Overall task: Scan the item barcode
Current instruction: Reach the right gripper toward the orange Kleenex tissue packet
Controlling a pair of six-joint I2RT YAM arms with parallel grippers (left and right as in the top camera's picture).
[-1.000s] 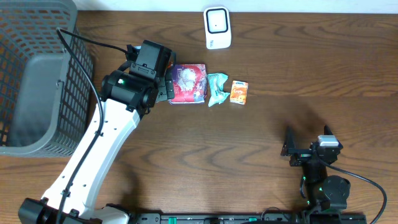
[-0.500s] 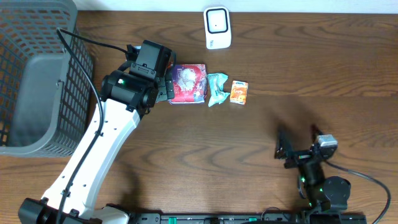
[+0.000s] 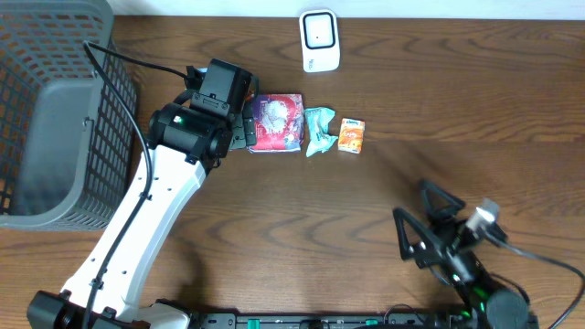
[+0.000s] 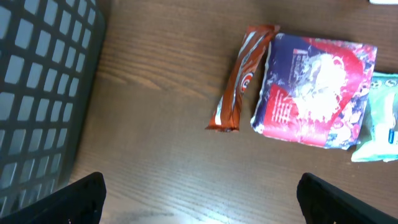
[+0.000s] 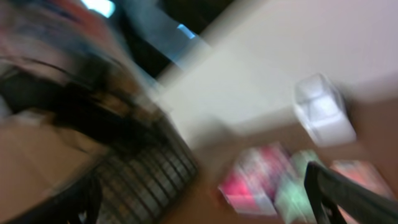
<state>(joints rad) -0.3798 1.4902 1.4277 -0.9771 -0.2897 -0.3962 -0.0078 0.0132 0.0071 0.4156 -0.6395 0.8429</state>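
Wide apart and holding nothing, the left jaws hang over the counter [image 4: 155, 149], their dark tips at the bottom corners of the left wrist view. Ahead of them a brown and orange snack bar [image 4: 241, 78] lies touching a red and blue packet [image 4: 314, 93]. From overhead, that packet [image 3: 277, 122] sits just 11 o'clock of the counter's middle. To its 3 o'clock side come a green packet [image 3: 318, 131] and then a small orange box [image 3: 352, 134], all in one row. A white scanner [image 3: 320, 40] with a dark-outlined white window lies at 12 o'clock, apart from the row. The right jaws are also spread wide and empty, down at 5 o'clock on the right arm [image 3: 475, 274]. The right wrist view is badly blurred. A grey wire basket [image 3: 55, 55] fills the 9 to 10 o'clock corner, and a plain grey bottom shows through its mesh. Print on the packets is too small to read.
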